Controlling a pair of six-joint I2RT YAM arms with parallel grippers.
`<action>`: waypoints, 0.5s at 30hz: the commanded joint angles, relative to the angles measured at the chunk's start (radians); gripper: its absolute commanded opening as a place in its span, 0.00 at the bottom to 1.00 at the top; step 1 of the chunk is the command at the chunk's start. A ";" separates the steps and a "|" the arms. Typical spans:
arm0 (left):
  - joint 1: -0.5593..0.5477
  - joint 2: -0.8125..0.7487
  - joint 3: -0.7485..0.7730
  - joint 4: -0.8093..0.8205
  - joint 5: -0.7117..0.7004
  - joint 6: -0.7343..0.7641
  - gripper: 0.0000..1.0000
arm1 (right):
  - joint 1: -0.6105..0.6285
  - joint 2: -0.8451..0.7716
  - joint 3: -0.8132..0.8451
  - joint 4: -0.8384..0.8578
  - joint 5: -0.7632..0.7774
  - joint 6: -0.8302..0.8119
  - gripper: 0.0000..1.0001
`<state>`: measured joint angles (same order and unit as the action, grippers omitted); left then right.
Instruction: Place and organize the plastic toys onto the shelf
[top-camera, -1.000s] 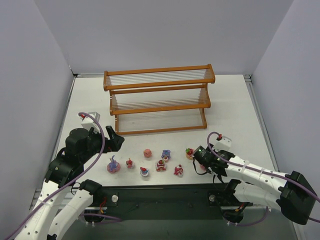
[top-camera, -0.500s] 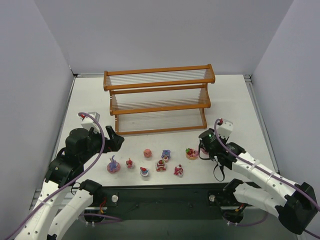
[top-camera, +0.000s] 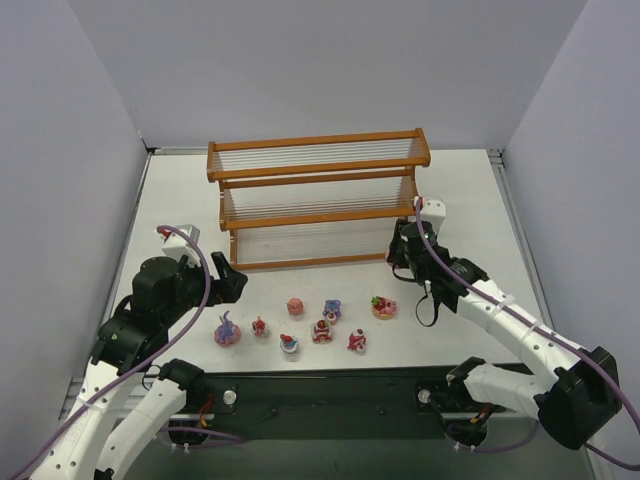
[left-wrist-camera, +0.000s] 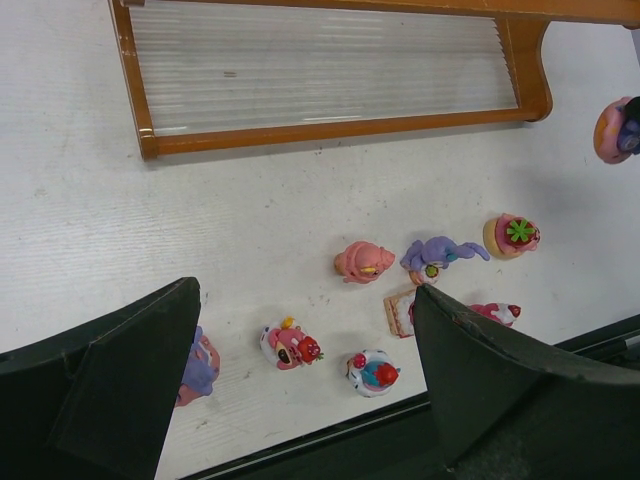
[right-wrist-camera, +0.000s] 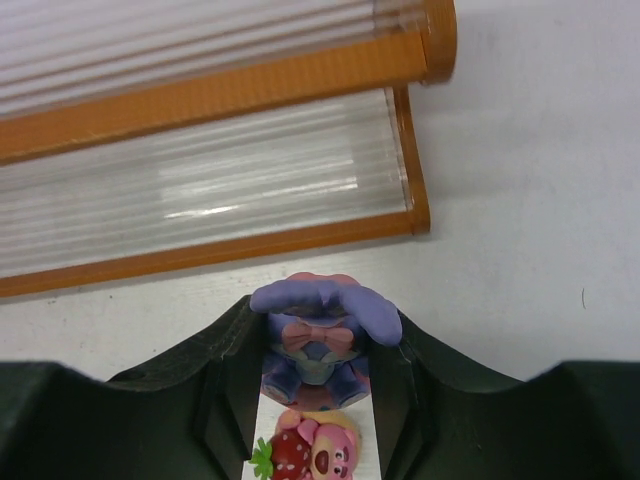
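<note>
Gripping a purple bunny (right-wrist-camera: 322, 345) in the right jaws beside the right end of the shelf (top-camera: 318, 216); holding the left jaws wide apart near its left end.

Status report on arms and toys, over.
Left jaws open, empty, above loose toys. Right jaws shut on purple bunny, near shelf. Several toys in between.

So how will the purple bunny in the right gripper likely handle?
The purple bunny looks like rigid moulded plastic, so the right gripper probably won't squash it. Its smooth rounded sides may slip. Wide ears over a narrower body could tip it on the shelf's rods.
</note>
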<state>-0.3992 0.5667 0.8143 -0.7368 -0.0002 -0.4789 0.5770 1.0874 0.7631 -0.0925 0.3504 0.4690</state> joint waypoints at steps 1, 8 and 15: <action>0.000 0.002 0.005 0.042 -0.014 0.003 0.97 | -0.003 0.026 0.100 0.138 0.009 -0.127 0.00; -0.001 0.007 0.005 0.040 -0.021 0.005 0.97 | -0.034 0.138 0.215 0.226 -0.027 -0.226 0.00; -0.001 0.016 0.003 0.037 -0.023 0.005 0.97 | -0.052 0.242 0.269 0.313 -0.050 -0.280 0.00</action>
<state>-0.3992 0.5735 0.8139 -0.7368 -0.0116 -0.4786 0.5358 1.3067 0.9848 0.1070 0.3138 0.2451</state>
